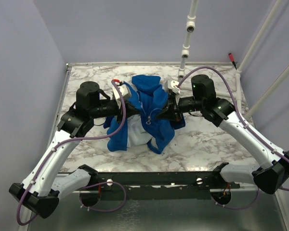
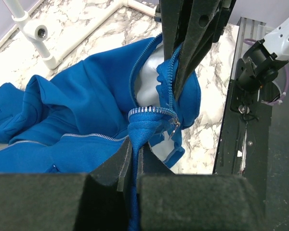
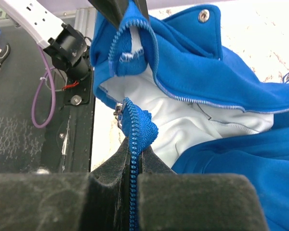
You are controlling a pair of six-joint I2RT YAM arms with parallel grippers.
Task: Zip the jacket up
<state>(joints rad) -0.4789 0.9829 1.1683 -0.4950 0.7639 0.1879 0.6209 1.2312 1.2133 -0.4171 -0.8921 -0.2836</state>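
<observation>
The royal-blue jacket [image 1: 145,103] lies bunched on the middle of the marble table, with its pale lining [image 3: 183,120] showing. My left gripper [image 1: 129,109] is shut on a blue hem edge of the jacket [image 2: 135,144] beside one zipper row [image 2: 151,110]. My right gripper [image 1: 163,114] is shut on the other zipper tape [image 3: 135,144], just below the metal slider [image 3: 118,109]. The two grippers face each other across the jacket front and hold both edges raised. The zipper is open, with its two rows apart. The right gripper's fingers [image 2: 185,53] show at the top of the left wrist view.
A white pipe frame [image 1: 185,48] stands at the back of the marble table [image 1: 212,144] and shows in the left wrist view [image 2: 38,31]. A black rail [image 1: 159,179] carrying the arm bases runs along the near edge. Grey walls close in the left and back sides.
</observation>
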